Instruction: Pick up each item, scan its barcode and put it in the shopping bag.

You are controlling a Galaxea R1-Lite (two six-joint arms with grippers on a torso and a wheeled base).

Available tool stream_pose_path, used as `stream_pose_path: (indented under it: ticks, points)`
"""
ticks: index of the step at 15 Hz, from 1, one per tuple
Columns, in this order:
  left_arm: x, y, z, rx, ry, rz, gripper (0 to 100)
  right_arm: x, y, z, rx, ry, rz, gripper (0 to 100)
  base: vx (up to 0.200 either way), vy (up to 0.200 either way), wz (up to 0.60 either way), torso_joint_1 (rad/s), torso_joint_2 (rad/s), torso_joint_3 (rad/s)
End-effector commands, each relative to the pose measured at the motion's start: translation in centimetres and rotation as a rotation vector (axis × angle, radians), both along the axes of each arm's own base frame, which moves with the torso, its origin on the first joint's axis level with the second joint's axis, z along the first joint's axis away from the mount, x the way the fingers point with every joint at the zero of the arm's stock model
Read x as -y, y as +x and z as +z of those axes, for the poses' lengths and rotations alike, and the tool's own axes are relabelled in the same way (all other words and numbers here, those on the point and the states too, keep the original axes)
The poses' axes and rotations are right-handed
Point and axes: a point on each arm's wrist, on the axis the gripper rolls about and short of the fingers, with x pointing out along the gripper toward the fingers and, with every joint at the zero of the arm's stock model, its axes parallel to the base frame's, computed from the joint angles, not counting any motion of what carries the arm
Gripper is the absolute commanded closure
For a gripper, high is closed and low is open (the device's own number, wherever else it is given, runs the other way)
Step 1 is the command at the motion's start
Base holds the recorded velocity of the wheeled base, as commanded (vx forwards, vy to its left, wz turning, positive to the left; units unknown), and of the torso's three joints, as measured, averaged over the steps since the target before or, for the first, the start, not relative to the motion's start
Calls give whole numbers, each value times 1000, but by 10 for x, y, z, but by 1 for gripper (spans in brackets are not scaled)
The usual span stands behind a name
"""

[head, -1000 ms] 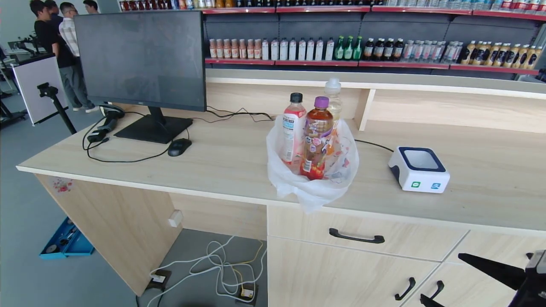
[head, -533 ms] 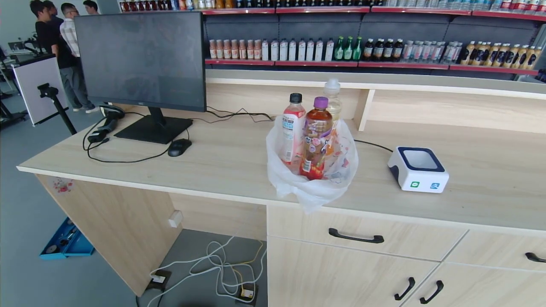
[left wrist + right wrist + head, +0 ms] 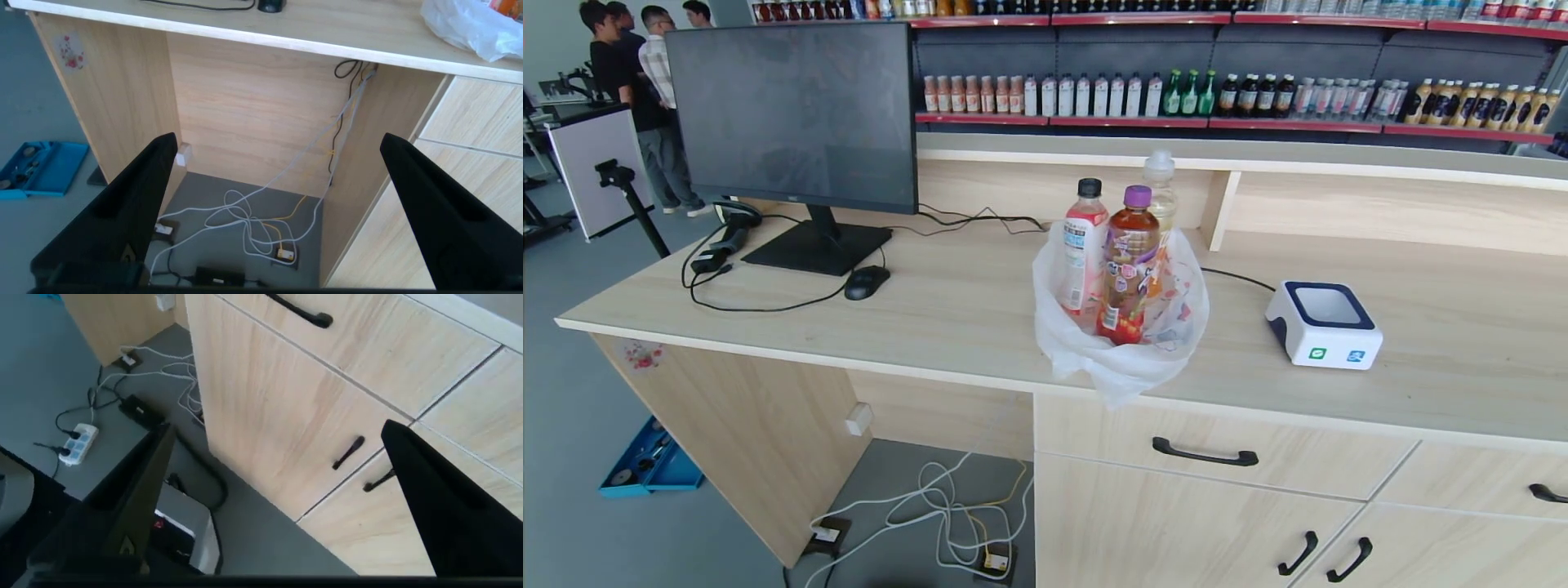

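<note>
Three bottles (image 3: pixel 1129 253) stand in the shopping bag (image 3: pixel 1119 359) near the scanner (image 3: pixel 1323 324) on the counter (image 3: pixel 947 302), while the left gripper (image 3: pixel 278 204) and right gripper (image 3: pixel 286 506) hang below it, fingers apart.

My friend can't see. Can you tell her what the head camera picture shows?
Three drink bottles stand in a white shopping bag in the middle of a wooden counter. A small white scanner sits to its right; a dark monitor and mouse sit to its left.

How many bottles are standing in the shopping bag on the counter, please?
3. A black-capped bottle at the left, a purple-capped bottle beside it in front, and a white-capped bottle behind them. The shopping bag could hide something lower down.
</note>
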Motion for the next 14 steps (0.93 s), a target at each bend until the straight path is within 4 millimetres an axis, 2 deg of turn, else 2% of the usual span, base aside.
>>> stream_pose_path:
  ticks: [1,2,4,8,11,14]
  points:
    - [0,0,0,-1,-1,0,0,1,-4,0,46,7,-284,0,0,0,0,0,0,0]
    - [0,0,0,1,-1,0,0,1,-14,-1,157,26,-306,0,0,0,0,0,0,0]
    - [0,0,0,1,-1,0,0,1,-20,-2,243,51,-311,0,0,0,0,0,0,0]
    - [0,0,0,1,-1,0,0,1,-20,-2,233,95,-380,0,0,0,0,0,0,0]
    - [0,0,0,1,-1,0,0,1,-26,-4,314,130,-409,0,0,0,0,0,0,0]
    - [0,0,0,1,-1,0,0,1,-26,-4,315,143,-407,0,0,0,0,0,0,0]
